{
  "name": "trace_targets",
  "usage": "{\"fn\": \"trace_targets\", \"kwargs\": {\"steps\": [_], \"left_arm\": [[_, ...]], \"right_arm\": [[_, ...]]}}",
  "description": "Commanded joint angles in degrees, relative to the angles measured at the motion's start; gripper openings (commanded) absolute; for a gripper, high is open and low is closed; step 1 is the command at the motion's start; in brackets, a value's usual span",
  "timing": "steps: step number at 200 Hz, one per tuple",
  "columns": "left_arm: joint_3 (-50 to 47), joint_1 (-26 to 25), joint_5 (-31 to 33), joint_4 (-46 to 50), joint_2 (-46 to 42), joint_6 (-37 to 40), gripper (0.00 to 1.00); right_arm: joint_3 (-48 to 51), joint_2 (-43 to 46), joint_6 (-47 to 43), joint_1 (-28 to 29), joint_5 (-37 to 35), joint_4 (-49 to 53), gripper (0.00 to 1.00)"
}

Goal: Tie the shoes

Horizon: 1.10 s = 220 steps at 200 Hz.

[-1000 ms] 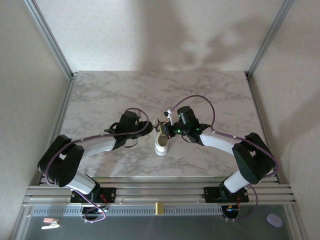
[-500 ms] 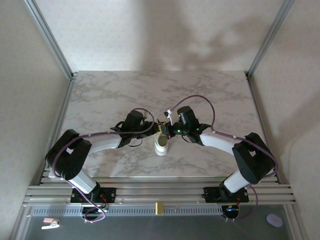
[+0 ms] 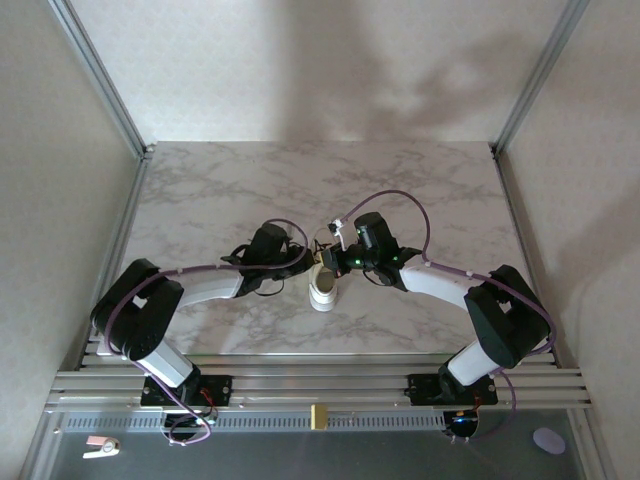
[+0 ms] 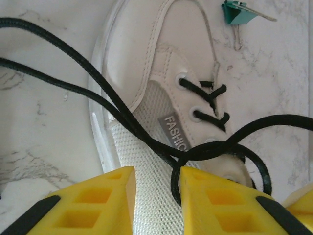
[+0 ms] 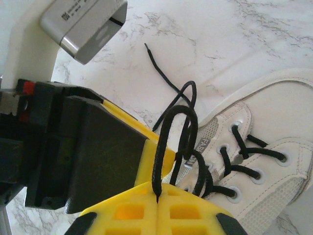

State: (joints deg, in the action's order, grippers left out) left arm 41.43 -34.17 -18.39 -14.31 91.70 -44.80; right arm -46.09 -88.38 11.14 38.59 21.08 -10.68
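Pressed together, the yellow jaws of the right gripper (image 5: 157, 196) pinch one strand of the long thin black laces (image 5: 157, 156), which rises from the seam between them toward 12 o'clock and bends over into a narrow loop. On the left gripper (image 4: 156, 183) the yellow jaws stand apart with a slim gap. Crossed lace strands lie just above that gap, and one strand curls down along the inner edge of the jaw on the 3 o'clock side, with nothing clamped.

From above, the white-and-grey marble-patterned tabletop (image 3: 250, 190) carries everything. The left arm (image 3: 200, 285) reaches in from 8 o'clock and the right arm (image 3: 440, 283) from 4 o'clock, and their wrists meet near the middle. The small white low-top sneaker (image 3: 325, 290) sits there, slightly toward the 6 o'clock edge of the table. Relative to the shoe, the left gripper is at its 10 o'clock and the right gripper at its 1 o'clock, both close over its upper.

In the left wrist view the sneaker's toe points toward 12 o'clock, and its mesh side panel runs down to the jaws at 6 o'clock. Two lace strands sweep in from 9 o'clock across the sole's edge and cross over the mesh side panel. A small teal binder clip (image 4: 237, 12) with a wire handle lies on the marble at the shoe's 1 o'clock, apart from it. A little grey label (image 4: 175, 132) reading "FASHION" is stitched on the side of the upper beside the eyelets. In the right wrist view a loose lace tip (image 5: 145, 45) rests on the marble toward 12 o'clock.
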Motion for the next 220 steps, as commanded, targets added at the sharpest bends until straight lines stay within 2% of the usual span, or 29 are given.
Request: {"fn": "trace_targets", "kwargs": {"steps": [1,73,103,140,151,174,220], "left_arm": [[-1.3,-0.8,0.5,0.4,-0.8,-0.4,0.29],[-3.7,-1.5,0.7,-0.5,-2.0,-1.0,0.27],[-3.3,-1.2,5.2,2.1,-6.9,0.5,0.31],[-3.2,-0.5,8.6,4.3,-12.4,0.3,0.31],[-2.8,-0.5,7.9,4.3,-12.7,-0.5,0.29],[-2.4,-0.7,4.5,2.2,-11.8,-3.6,0.17],[1.4,-2.6,1.8,2.1,-7.4,-8.1,0.13]], "right_arm": [[-1.6,-0.2,-0.3,-0.3,0.5,0.0,0.0],[-1.8,-0.1,-0.1,-0.3,0.4,0.2,0.0],[-2.0,0.0,0.0,-0.2,0.4,0.7,0.0],[-2.2,-0.2,0.7,-0.3,0.4,0.5,0.0],[-2.2,-0.3,1.1,-0.2,0.3,0.4,0.0],[-2.2,-0.2,1.4,-0.3,0.5,0.4,0.0],[-2.2,-0.1,1.3,-0.3,0.4,0.4,0.0]]}}
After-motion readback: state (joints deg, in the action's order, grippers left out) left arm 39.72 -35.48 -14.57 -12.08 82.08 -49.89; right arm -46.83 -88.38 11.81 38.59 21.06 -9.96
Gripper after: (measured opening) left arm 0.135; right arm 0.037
